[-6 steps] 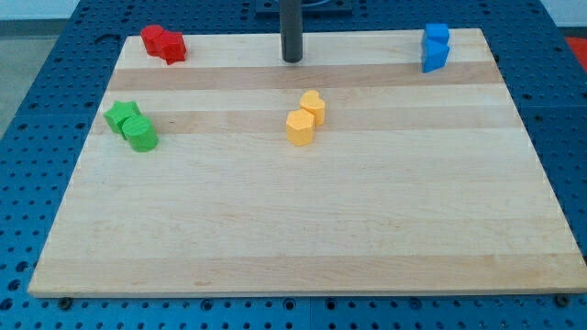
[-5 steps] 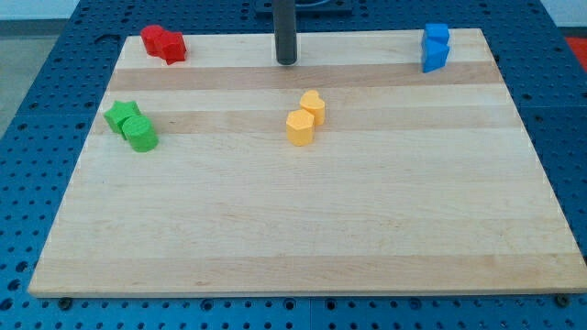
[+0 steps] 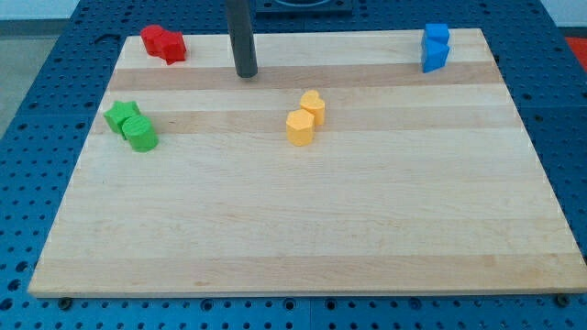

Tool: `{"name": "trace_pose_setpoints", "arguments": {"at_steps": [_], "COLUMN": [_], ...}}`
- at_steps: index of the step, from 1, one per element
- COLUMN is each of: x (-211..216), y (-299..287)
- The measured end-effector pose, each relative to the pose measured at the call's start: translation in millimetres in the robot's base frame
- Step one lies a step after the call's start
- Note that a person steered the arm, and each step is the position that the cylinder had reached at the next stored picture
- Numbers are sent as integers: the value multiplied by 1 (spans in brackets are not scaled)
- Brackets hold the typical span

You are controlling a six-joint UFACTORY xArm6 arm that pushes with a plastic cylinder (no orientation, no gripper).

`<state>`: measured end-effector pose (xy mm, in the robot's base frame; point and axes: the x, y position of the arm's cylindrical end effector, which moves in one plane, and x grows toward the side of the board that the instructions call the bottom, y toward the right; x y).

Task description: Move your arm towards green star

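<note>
Wooden board (image 3: 303, 220) on blue pegboard. My tip (image 3: 246, 73), a bare rod holding nothing, sits far-centre, well right of green star (image 3: 120, 115).

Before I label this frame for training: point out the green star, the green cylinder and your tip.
green star (image 3: 118, 115), camera view, on its top face.
green cylinder (image 3: 140, 134), camera view, on its round top.
my tip (image 3: 245, 73), camera view, at the rod's lower end.

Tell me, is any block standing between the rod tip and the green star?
Nothing visible does. My tip is up and right of the green star; the red blocks lie above that path.
</note>
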<state>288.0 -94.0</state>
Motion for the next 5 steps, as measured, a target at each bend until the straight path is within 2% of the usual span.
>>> {"name": "trace_pose_setpoints", "arguments": {"at_steps": [2,5], "x": [29,41], "y": [-10,-81]}}
